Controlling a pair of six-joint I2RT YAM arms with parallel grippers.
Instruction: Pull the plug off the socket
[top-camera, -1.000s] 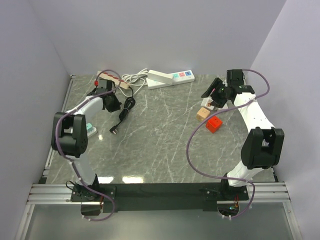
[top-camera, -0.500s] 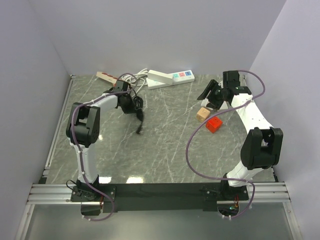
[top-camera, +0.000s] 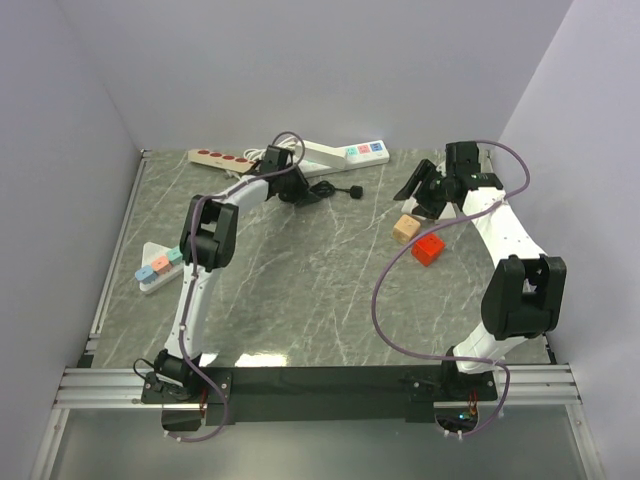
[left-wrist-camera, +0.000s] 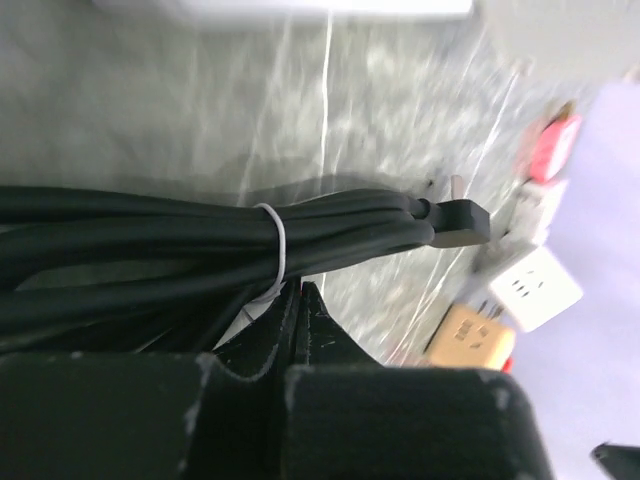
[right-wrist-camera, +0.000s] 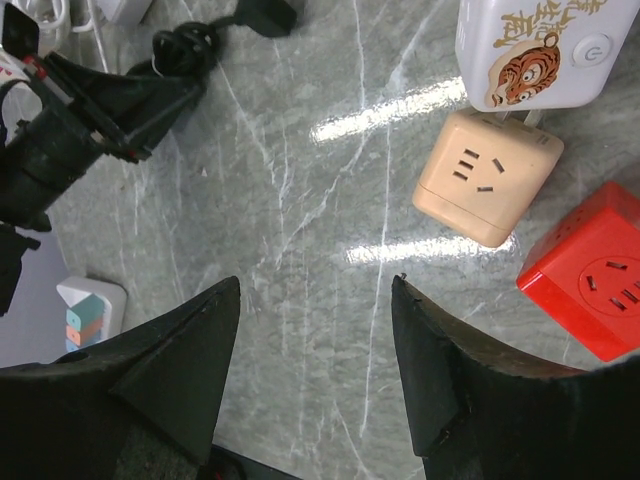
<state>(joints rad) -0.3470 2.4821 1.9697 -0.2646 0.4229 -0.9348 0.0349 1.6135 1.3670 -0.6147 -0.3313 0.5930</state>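
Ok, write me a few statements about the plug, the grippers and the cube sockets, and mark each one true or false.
1. The plug lies on the table, in no socket. True.
2. The right gripper is shut on the beige cube socket. False: it is open and holds nothing.
3. A white tie binds the black cord into a bundle. True.
4. The red cube socket sits by the left wall. False: it is on the right side, next to the beige cube socket.
5. The left gripper is wide open. False: it is shut on the black cord.

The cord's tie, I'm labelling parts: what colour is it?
White; the tie around the black cord shows best in the left wrist view.
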